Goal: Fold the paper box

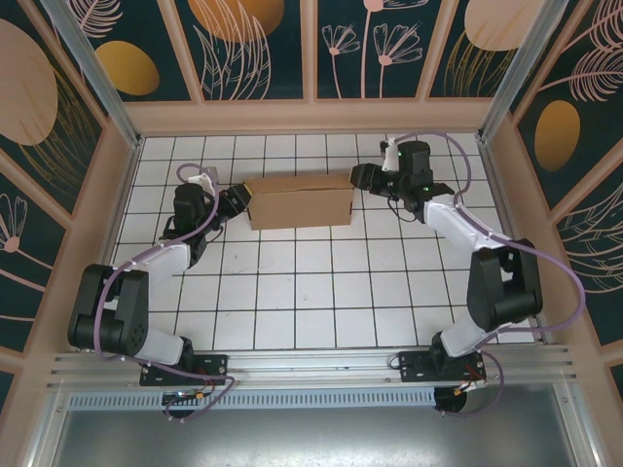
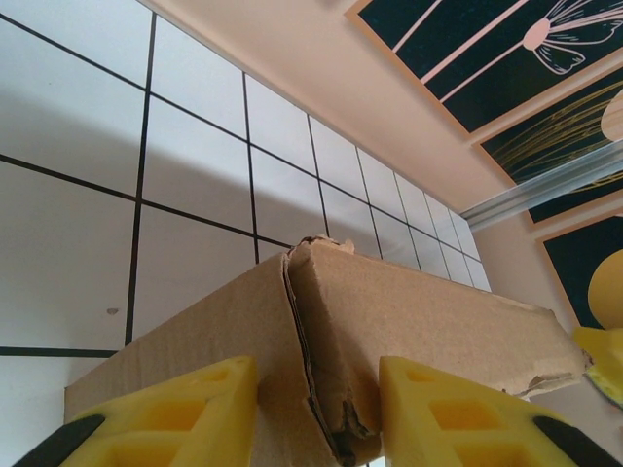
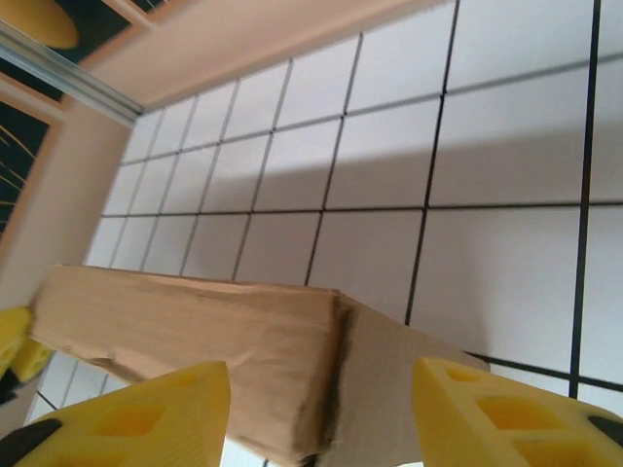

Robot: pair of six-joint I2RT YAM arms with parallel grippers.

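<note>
Yellow-fingered left gripper [image 2: 316, 389] and right gripper [image 3: 321, 389] each stand spread, straddling an end corner of the paper box [image 1: 300, 201] and clamping nothing. Squeeze both ends evenly so the creases seat. Plain brown with frayed corners, it sits toward the far edge of the tabletop [image 1: 292, 311].

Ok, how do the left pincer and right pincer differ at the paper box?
The left pincer sits at the left end of the paper box, the right pincer at its right end. From above, each pincer meets its end near the far corner. The right pincer's fingers stand wider apart than the left pincer's fingers. Both are open, straddling a box corner.
</note>
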